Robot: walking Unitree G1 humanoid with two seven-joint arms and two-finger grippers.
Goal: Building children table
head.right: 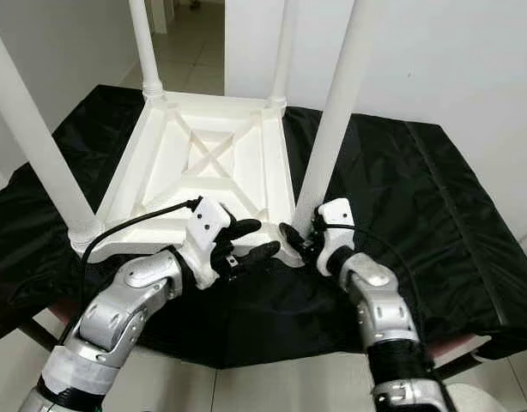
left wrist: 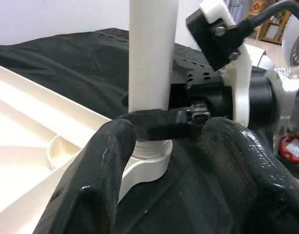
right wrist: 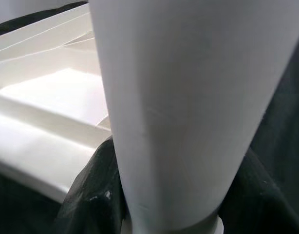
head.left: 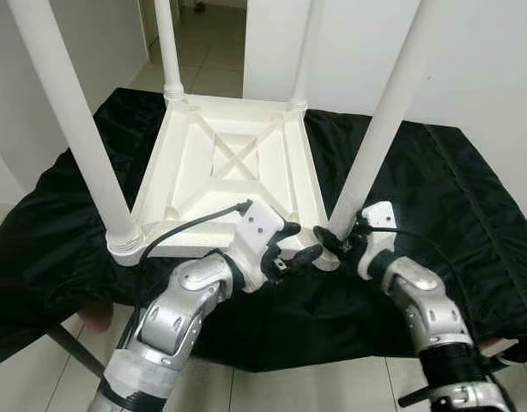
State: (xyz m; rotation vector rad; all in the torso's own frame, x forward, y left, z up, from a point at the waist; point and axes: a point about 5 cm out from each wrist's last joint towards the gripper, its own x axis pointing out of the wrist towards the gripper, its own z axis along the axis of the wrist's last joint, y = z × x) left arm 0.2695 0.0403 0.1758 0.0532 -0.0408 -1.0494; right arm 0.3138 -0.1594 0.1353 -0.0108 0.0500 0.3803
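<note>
A white children's table lies upside down on a black cloth, all its legs pointing up. My right gripper is shut on the base of the near right leg, right at its corner socket. In the right wrist view that leg sits between the black fingers. My left gripper is open just left of the same corner, over the table's near edge. In the left wrist view its fingers are spread apart, with the leg beyond them.
The near left leg, far left leg and far right leg stand upright. White walls are close on the right and left. A tiled passage opens behind the table. Pale floor tiles lie below the cloth's front edge.
</note>
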